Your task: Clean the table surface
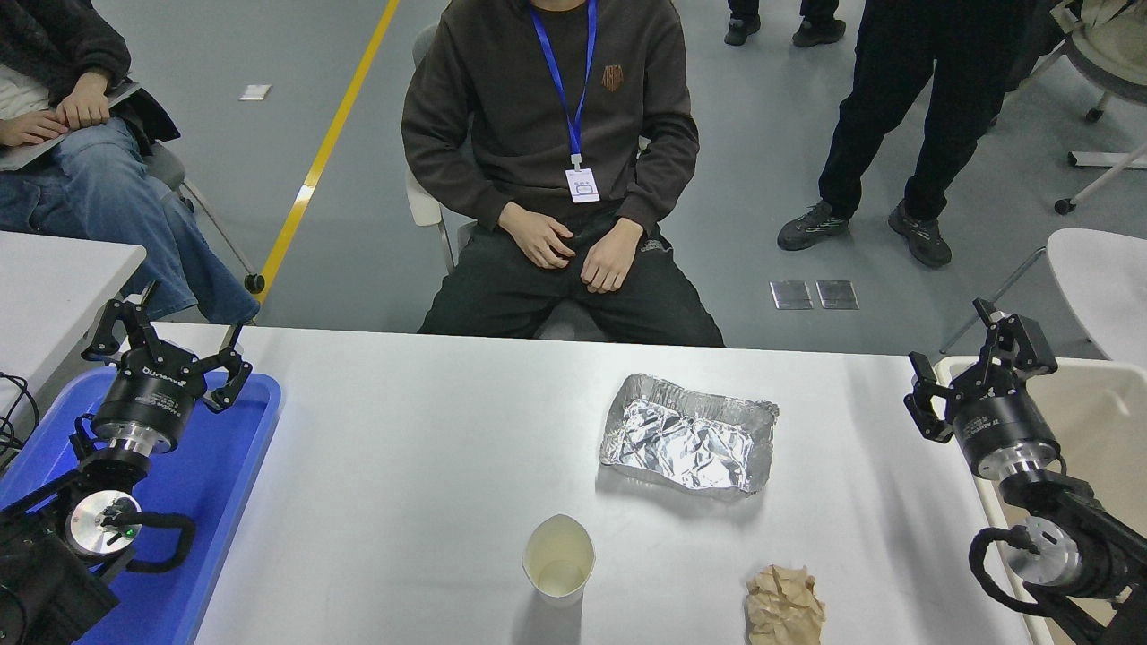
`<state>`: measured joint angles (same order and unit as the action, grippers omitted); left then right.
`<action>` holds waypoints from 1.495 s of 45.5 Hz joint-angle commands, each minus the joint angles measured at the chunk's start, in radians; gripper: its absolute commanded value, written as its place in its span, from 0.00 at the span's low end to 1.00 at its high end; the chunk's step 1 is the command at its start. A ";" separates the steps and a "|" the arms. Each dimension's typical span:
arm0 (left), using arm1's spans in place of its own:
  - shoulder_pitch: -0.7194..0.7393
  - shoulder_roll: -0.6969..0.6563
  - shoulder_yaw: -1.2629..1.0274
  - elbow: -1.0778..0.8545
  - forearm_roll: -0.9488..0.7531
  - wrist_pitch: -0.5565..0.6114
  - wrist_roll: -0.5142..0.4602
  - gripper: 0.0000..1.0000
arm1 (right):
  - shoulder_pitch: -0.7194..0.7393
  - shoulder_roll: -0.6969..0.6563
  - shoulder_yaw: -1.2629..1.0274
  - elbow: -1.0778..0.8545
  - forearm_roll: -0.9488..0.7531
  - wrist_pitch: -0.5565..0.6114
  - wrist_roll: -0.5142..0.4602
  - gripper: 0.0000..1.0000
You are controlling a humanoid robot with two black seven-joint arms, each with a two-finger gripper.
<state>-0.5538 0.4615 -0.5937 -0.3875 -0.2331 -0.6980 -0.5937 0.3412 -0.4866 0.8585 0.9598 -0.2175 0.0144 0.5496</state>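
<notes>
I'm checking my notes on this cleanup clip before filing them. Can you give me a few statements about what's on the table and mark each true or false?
1. A crumpled foil tray lies on the table surface. True.
2. The paper cup lies tipped on its side. False: it stands upright, mouth up.
3. The right gripper holds the brown paper wad. False: it is open and empty, over the beige bin at the table's right end.
4. The left gripper hangs open over the blue tray. True.
5. The paper wad sits inside the foil tray. False: it lies apart, nearer the front edge.
</notes>
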 commanded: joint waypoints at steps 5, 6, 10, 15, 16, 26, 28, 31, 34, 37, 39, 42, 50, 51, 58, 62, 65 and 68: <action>0.000 0.000 0.000 -0.001 0.000 0.000 0.000 1.00 | 0.001 -0.004 -0.002 0.017 0.000 0.002 -0.013 0.99; 0.000 0.000 0.000 0.001 0.000 0.000 0.000 1.00 | 0.002 -0.006 -0.001 0.017 -0.002 0.002 -0.013 0.99; 0.000 0.000 0.000 -0.001 0.000 0.000 0.002 1.00 | 0.007 -0.029 -0.006 0.014 -0.006 0.004 -0.013 0.99; 0.000 0.000 0.000 -0.001 0.000 0.000 0.002 1.00 | 0.007 -0.046 -0.019 0.014 -0.007 0.004 -0.011 0.99; 0.000 0.000 0.000 0.001 0.000 0.000 0.000 1.00 | 0.007 -0.049 -0.024 0.014 -0.007 0.004 -0.011 0.99; -0.002 0.000 0.000 0.001 0.000 0.000 0.000 1.00 | 0.007 -0.069 -0.032 0.016 -0.002 0.090 -0.013 0.99; 0.000 0.000 0.000 -0.001 0.000 0.000 0.000 1.00 | 0.005 -0.069 -0.035 0.014 0.003 0.099 -0.014 0.99; -0.002 -0.001 0.000 -0.001 0.000 0.000 0.002 1.00 | 0.007 -0.067 -0.036 0.007 0.006 0.101 -0.016 0.99; -0.002 -0.001 -0.002 -0.001 0.000 -0.001 0.002 1.00 | 0.007 -0.067 -0.038 0.008 0.009 0.101 -0.030 0.99; -0.002 -0.001 -0.002 -0.001 0.000 -0.002 0.002 1.00 | 0.009 -0.067 -0.032 0.005 0.009 0.079 -0.043 0.99; -0.002 -0.001 -0.002 -0.001 0.000 -0.002 0.002 1.00 | 0.009 -0.067 -0.021 0.001 0.012 0.067 -0.043 0.99; -0.002 -0.001 -0.002 -0.001 0.000 -0.002 0.002 1.00 | 0.009 -0.063 -0.013 0.000 0.012 0.023 -0.039 0.99; -0.002 -0.001 -0.002 -0.001 0.000 -0.002 0.002 1.00 | 0.005 -0.055 -0.006 0.016 0.013 -0.031 -0.033 0.99; -0.002 -0.001 -0.002 -0.001 0.000 -0.002 0.002 1.00 | 0.004 -0.056 -0.004 0.019 0.013 -0.031 -0.033 0.99; -0.002 -0.001 -0.002 -0.001 0.000 -0.002 0.002 1.00 | 0.004 -0.058 -0.021 0.034 0.013 -0.060 -0.048 0.99; -0.002 -0.001 -0.002 -0.001 0.000 -0.002 0.002 1.00 | 0.005 -0.059 -0.024 0.063 0.010 -0.112 -0.092 0.99; -0.002 -0.001 -0.002 -0.001 0.000 -0.002 0.002 1.00 | 0.005 -0.064 -0.024 0.083 0.009 -0.126 -0.102 0.99; -0.002 -0.001 -0.002 -0.001 0.000 -0.002 0.002 1.00 | 0.005 -0.075 -0.021 0.097 0.009 -0.128 -0.103 0.99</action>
<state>-0.5554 0.4602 -0.5952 -0.3882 -0.2331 -0.6995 -0.5921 0.3459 -0.5467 0.8387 1.0083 -0.2057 -0.0589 0.4814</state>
